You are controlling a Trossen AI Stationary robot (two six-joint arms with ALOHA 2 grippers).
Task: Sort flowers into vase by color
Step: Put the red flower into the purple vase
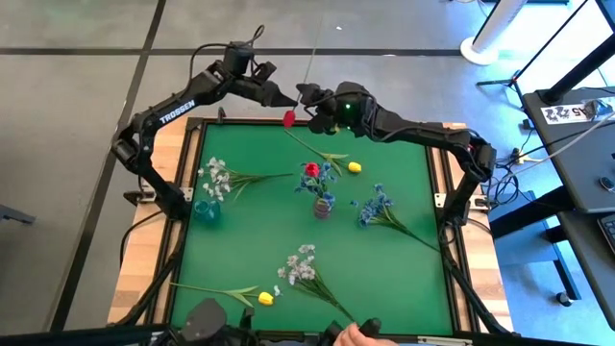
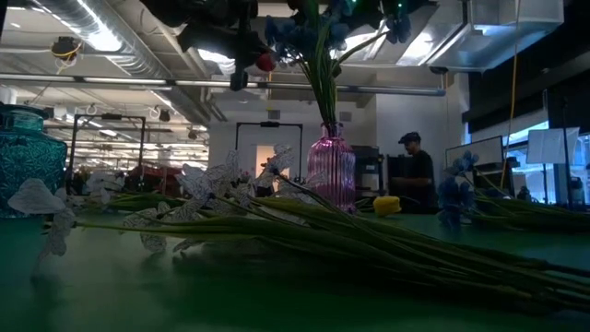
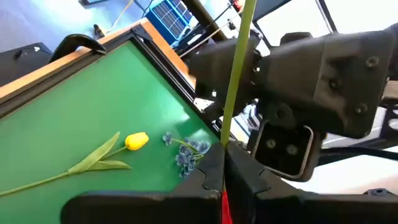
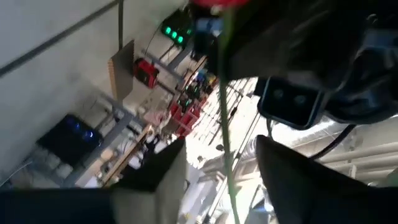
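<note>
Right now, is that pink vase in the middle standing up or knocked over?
Upright. The pink vase stands on its base on the green table, with stems rising straight out of its neck.

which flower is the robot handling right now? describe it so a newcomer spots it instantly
Look at the far edge of the green table, where the left pincer and right pincer meet in the air. Between them hangs a red tulip on a long green stem, gripped by the left pincer. It is the only flower off the mat; the other red bloom stands in the pink vase.
</note>
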